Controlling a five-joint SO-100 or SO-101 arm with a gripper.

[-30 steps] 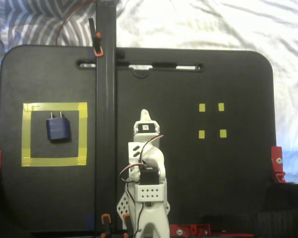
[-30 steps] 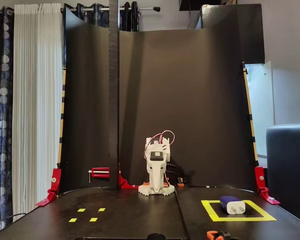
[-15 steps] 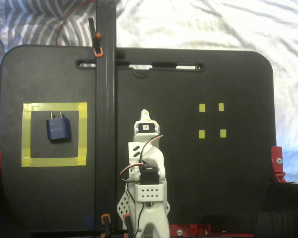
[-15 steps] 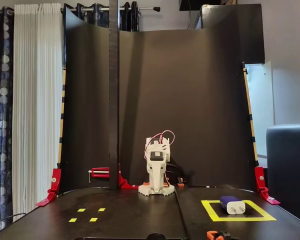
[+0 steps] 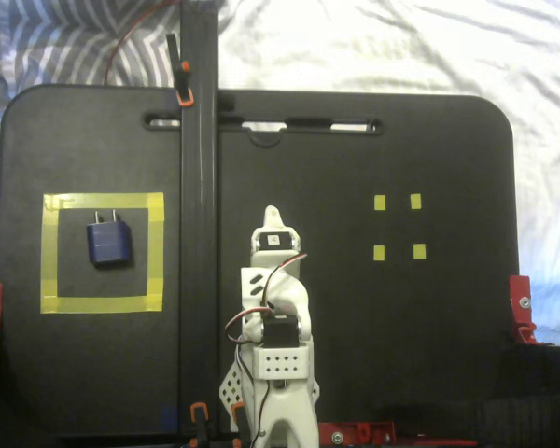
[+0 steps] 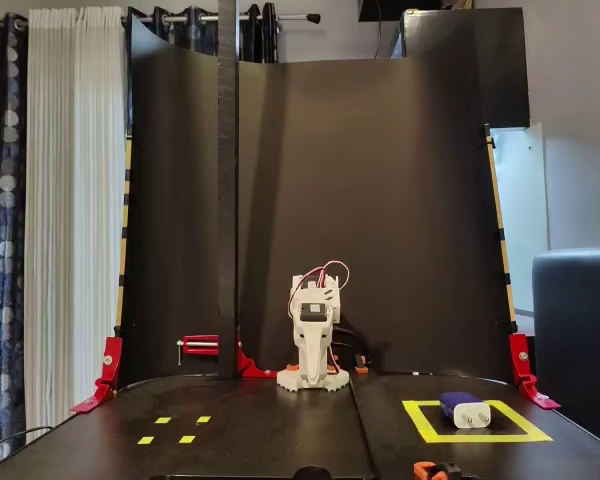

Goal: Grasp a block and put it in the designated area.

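Observation:
The dark navy block (image 5: 108, 243) lies flat inside the designated area (image 5: 49, 252), a square of wide yellow tape at the left of the black board, its two prongs pointing to the far edge. From the front it is the block (image 6: 464, 408) within the yellow outline (image 6: 420, 420) at the right. My white arm is folded over its base at the board's near middle. The gripper (image 5: 273, 215) is well to the right of the block, fingers together and holding nothing. In the front view the gripper (image 6: 313, 372) points down at the base.
Several tiny yellow tape squares (image 5: 380, 203) sit on the right half of the board, seen at the left (image 6: 163, 420) from the front. A flat black bar lies between arm and taped square. Red clamps (image 5: 520, 308) grip the board's edges.

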